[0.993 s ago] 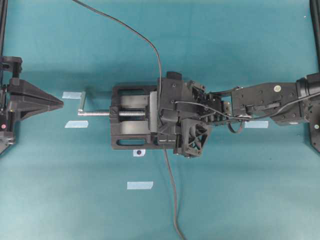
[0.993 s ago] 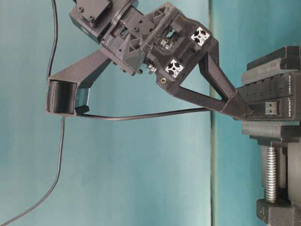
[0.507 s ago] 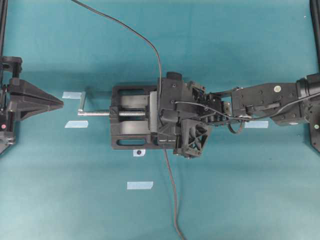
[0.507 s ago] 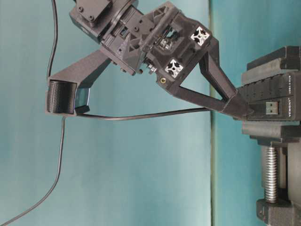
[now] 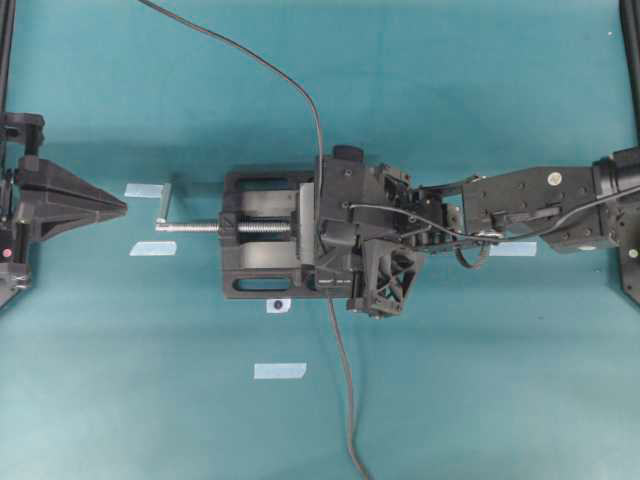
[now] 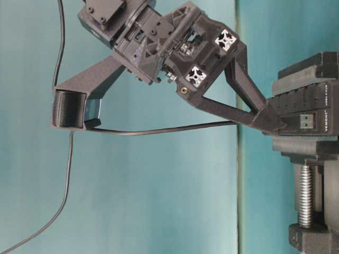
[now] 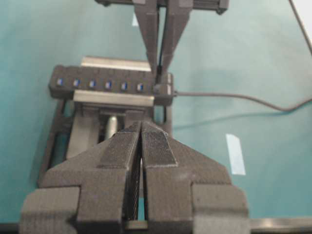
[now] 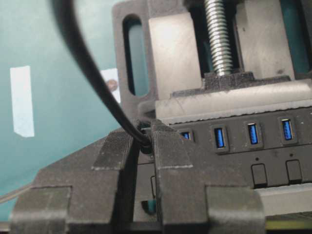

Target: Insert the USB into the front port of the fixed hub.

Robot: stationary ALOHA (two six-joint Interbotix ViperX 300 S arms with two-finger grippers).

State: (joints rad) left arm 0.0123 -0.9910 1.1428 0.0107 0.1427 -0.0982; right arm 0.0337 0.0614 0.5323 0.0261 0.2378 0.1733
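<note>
Right fingers (image 8: 171, 161) tight on the USB (image 8: 145, 145) at the fixed hub (image 8: 253, 146) — left fingers (image 7: 157, 148) closed, empty.

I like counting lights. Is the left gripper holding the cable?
No, the left gripper sits shut and empty far from the vise, while the right gripper pinches the cable.

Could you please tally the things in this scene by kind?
Robot hands: 2
Vise: 1
Hub: 1
USB cable: 1
Tape pieces: 5
Total: 10
</note>
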